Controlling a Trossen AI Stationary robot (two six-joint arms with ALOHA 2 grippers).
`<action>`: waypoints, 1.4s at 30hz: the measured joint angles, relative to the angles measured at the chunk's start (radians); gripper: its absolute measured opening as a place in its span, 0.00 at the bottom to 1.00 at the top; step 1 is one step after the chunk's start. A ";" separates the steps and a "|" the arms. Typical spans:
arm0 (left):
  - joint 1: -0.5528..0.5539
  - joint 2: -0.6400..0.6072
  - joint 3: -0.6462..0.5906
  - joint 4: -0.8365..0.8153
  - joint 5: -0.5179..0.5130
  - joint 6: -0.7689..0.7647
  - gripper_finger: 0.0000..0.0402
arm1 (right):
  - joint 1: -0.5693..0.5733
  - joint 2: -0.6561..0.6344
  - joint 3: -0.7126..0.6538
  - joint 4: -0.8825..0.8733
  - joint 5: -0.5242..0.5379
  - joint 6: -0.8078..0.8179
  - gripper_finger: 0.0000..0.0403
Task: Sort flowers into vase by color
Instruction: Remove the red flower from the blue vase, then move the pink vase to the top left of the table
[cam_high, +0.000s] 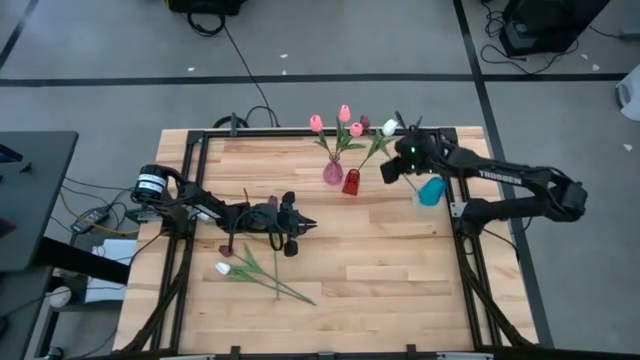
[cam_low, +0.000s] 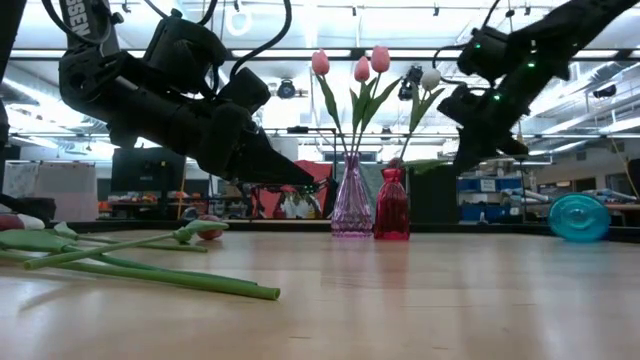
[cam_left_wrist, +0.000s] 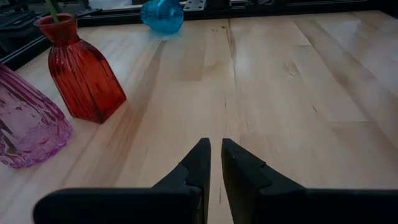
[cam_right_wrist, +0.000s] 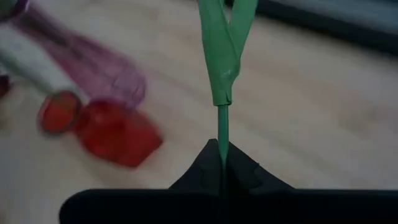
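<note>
Landmark: the red vase (cam_high: 351, 181) stood near the far edge of the table (cam_high: 400, 270), touching or just beside the purple vase (cam_high: 332, 172) on its left.

Right gripper (cam_right_wrist: 222, 163): clamped tight on the thin green stem (cam_right_wrist: 222, 127) of a dark maroon tulip (cam_high: 389, 127), hovering above and just to the right of the red vase.

Held flower: its long axis ran out from the fingers toward the far edge, leaves (cam_right_wrist: 222, 37) wrapped around the stem beyond the grip, head farthest out.

Key relation: in the right wrist view the red vase's mouth (cam_right_wrist: 57, 112) lay off to one side of the held stem, not under it; I judged the stem needed to swing upright and shift sideways before it could drop into any neck.

Turquoise vase (cam_high: 431, 190): lying to the right of the red vase, beneath the right arm, with no flower in it.

Purple vase contents: three pink tulips (cam_low: 362, 66) standing upright.

Left gripper (cam_left_wrist: 215, 160): well left of and nearer than the red vase, fingers almost closed with only a thin gap, holding nothing.

Loose flowers: a white tulip on the table (cam_high: 224, 267) and a dark maroon one (cam_high: 226, 249) lay near the left gripper, stems roughly flat; the left arm was the nearer one.
</note>
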 joint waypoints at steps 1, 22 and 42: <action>0.000 0.000 0.000 0.000 0.000 0.002 0.11 | 0.024 -0.011 -0.020 0.002 -0.008 0.036 0.02; 0.055 0.000 -0.065 0.080 0.005 0.005 0.11 | 0.281 -0.037 -0.092 -0.094 0.065 -0.012 0.42; 0.370 0.009 0.162 0.004 0.060 -0.068 0.60 | 0.278 -0.024 -0.092 0.048 0.116 -0.077 0.48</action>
